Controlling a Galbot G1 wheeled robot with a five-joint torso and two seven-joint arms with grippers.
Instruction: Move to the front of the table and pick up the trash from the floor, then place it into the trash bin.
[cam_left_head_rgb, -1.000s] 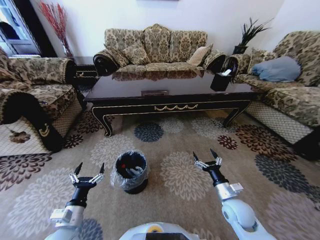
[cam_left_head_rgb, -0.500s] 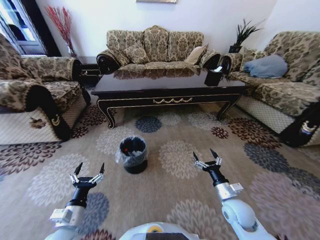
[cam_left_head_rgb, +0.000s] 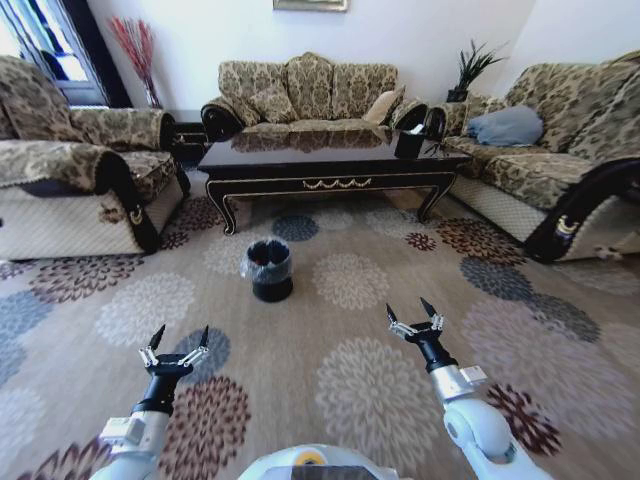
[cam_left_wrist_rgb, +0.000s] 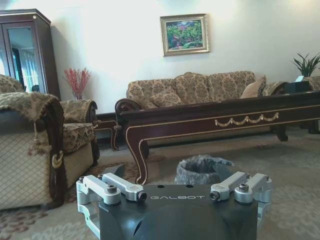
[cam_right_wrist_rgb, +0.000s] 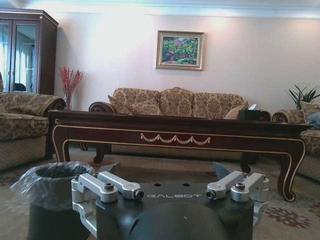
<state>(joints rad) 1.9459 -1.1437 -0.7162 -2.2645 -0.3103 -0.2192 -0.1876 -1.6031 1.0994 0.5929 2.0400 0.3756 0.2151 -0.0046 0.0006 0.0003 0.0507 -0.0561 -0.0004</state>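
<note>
The trash bin (cam_left_head_rgb: 269, 271) stands on the patterned carpet (cam_left_head_rgb: 380, 390) just in front of the desk (cam_left_head_rgb: 330, 160), nearer its left end, upright and apart from the desk's legs. You see one bin: round, black, lined with a crinkled translucent bag (cam_left_wrist_rgb: 200, 167) folded over the rim. Looking down into it from the head view, you can make out a small red speck against the dark interior; anything else inside is too small to tell.

The desk is one long, low, glossy dark brown piece with a gold scroll ornament (cam_right_wrist_rgb: 175, 138) along its apron and curved legs. A small black tissue box (cam_left_head_rgb: 409, 144) sits on its right end.

Your left gripper (cam_left_head_rgb: 175, 346) hangs low over the carpet on the robot's left, both fingers spread apart, nothing between them. Your right gripper (cam_left_head_rgb: 415, 318) hangs likewise on the robot's right, fingers spread, holding nothing. Both are well apart from the bin, which lies ahead of them and between their lines.

Seating count: three patterned sofas: one behind the desk (cam_left_head_rgb: 310, 95), one on the left (cam_left_head_rgb: 70, 170), one on the right (cam_left_head_rgb: 540, 150). The right one carries a blue-grey cushion (cam_left_head_rgb: 508, 126). One framed picture (cam_right_wrist_rgb: 179, 50) hangs on the far wall; one potted plant (cam_left_head_rgb: 466, 72) stands in the right corner.
</note>
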